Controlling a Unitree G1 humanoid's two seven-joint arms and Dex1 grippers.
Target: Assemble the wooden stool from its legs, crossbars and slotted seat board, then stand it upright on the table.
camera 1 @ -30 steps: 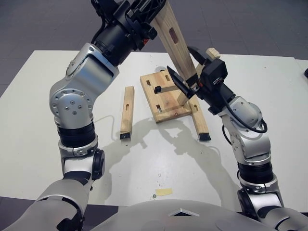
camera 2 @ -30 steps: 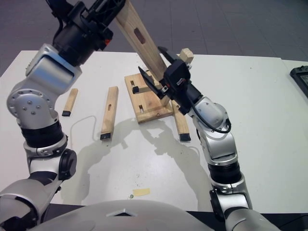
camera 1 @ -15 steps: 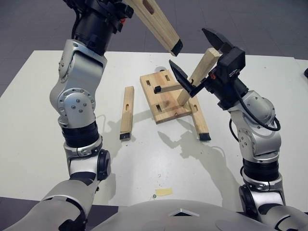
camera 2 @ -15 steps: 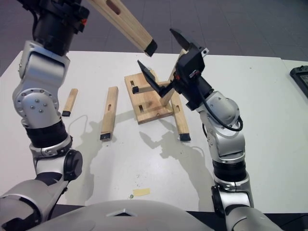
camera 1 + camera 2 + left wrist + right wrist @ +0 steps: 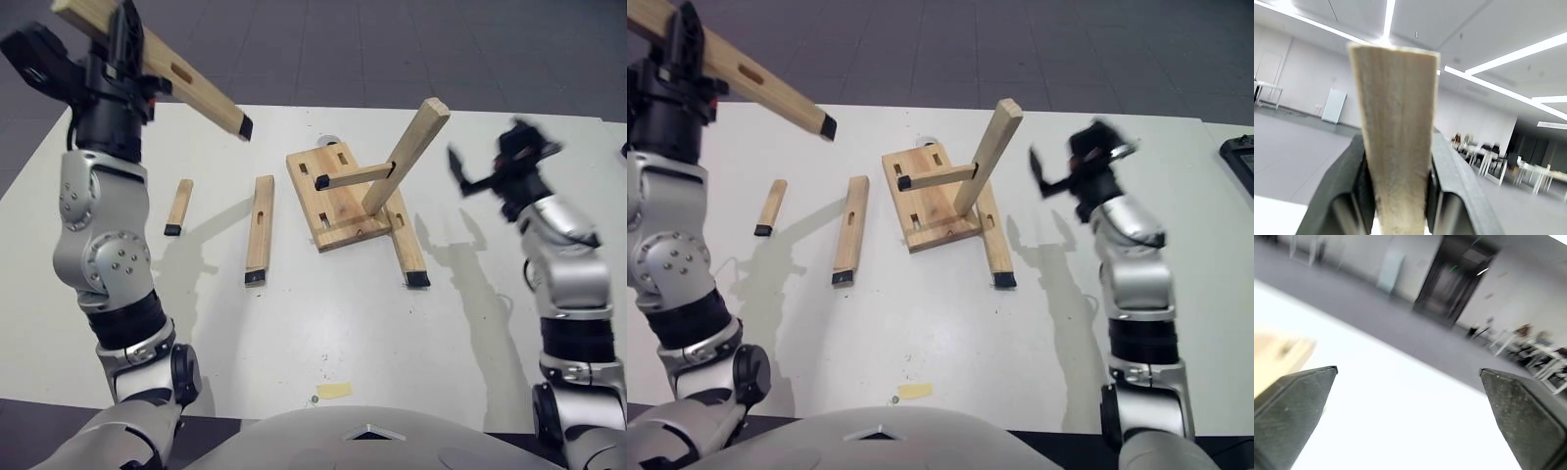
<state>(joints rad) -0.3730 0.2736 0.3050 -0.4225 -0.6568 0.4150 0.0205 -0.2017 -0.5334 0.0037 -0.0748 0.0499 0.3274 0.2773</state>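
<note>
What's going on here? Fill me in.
The robot is mid-assembly. Its left gripper is shut on a slotted leg held high over the left of the table; its right gripper is open at the right. The seat board lies flat with a tilted leg standing on it, a crossbar jutting from its side. A loose leg lies right of the board; a slotted bar and a short piece lie to its left.

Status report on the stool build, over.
Left hand shut on raised leg. Right hand open, empty. Upright leg with fitted crossbar stands in seat board. Loose on table: slotted leg, board-side leg, short crossbar.
</note>
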